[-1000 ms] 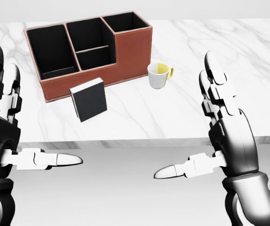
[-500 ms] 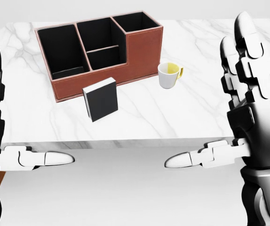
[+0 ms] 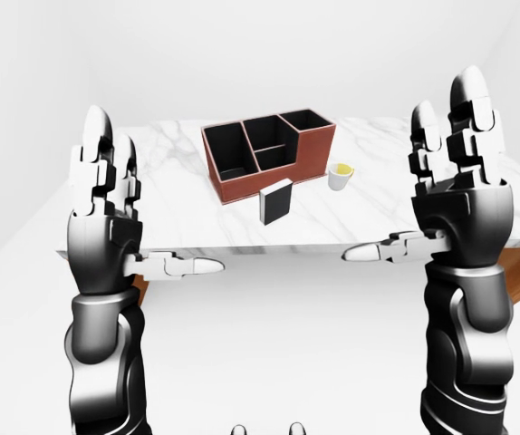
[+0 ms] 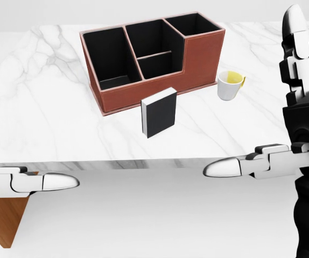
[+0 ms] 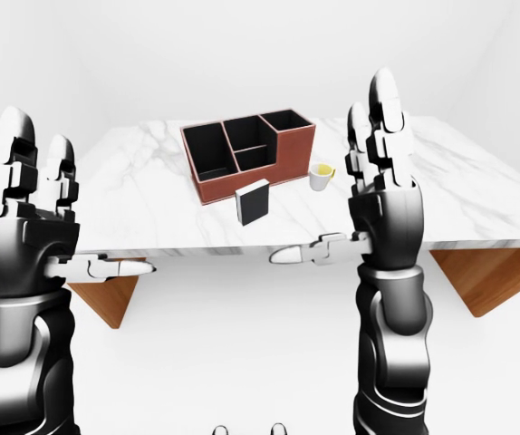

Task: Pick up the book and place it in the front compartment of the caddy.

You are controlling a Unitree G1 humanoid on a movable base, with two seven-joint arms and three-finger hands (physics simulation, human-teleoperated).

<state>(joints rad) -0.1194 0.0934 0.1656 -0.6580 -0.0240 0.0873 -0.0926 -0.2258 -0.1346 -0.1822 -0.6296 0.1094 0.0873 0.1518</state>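
We find the book (image 4: 159, 113) standing upright near the centre of the head view, dark cover toward us, on the marble table (image 4: 47, 123). It stands just below the caddy (image 4: 154, 59), close to its low wall but apart from it. The caddy fills the upper middle of the frame, a red-brown box with black compartments, all of which look empty. A white mug (image 4: 230, 85) with a yellow inside sits just right of the caddy, apart from it.

Over the last second the whole scene has slid rightward in the head view: book, caddy and mug together, keeping their spacing. We read that as our base and camera shifting, not the things moving. The book now sits closer to the middle of our view, which suits a reach.

Our left hand (image 3: 106, 213) is raised at the left of the left-eye view, fingers spread wide, thumb pointing inward, holding nothing. Our right hand (image 3: 455, 195) mirrors it on the right, also wide and empty. Both reach above the table's near edge in the frame, well apart from the book. We judge the pick-up not yet begun; the approach comes first.
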